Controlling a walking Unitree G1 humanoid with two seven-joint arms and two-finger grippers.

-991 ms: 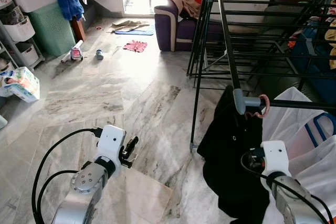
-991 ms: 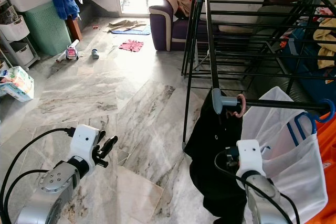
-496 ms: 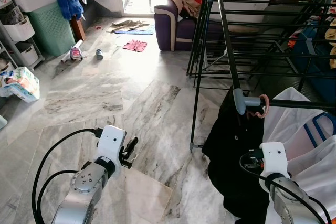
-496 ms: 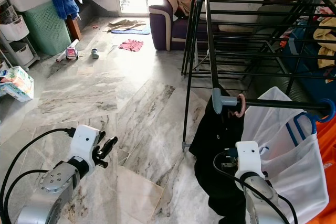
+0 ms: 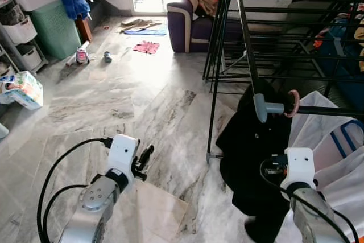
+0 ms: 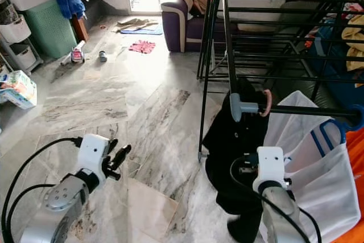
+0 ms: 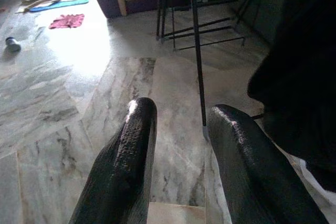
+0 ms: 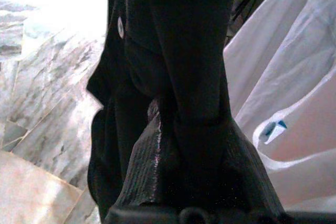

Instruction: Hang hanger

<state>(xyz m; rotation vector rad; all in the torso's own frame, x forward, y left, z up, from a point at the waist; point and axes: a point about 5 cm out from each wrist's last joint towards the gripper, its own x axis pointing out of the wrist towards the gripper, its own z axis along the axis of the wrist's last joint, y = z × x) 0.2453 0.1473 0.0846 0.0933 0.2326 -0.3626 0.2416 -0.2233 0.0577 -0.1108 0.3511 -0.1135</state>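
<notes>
The left gripper [image 7: 178, 145] hangs low, fingers [image 7: 126, 161] parted (nothing between them). The right gripper [image 8: 191, 145] is raised, its fingers pinched together.

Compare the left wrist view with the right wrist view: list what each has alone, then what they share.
Left wrist alone: the left gripper, fingers apart and empty, above marble floor, with the rack leg and a pink cloth.
Right wrist alone: the right gripper clamped on a fold of cloth, beside a white garment.
Shared: the black garment.
</notes>
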